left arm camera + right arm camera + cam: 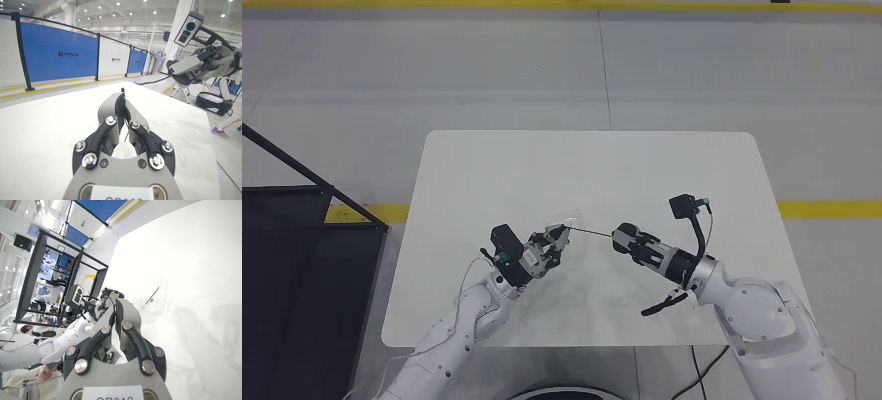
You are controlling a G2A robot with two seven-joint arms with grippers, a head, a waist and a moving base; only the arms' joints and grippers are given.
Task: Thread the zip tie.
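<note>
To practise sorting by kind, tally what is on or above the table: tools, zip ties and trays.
Tools: 2, left tool, right tool.
Zip ties: 3, left-held tie, right-held tie, tray tie.
Clear tray: 1.
Total: 6.

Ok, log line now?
left gripper: shut on zip tie head | right gripper: shut on zip tie tail | tip short of head | unthreaded

Left claw [559, 236] and right claw [616, 236] face each other above the white rounded-corner bench's [492, 180] near middle; a thin black plastic zip tie [590, 231] juts from the right toward the left. A clear plastic tray [164, 291] lies on the bench beneath the left claw.
</note>
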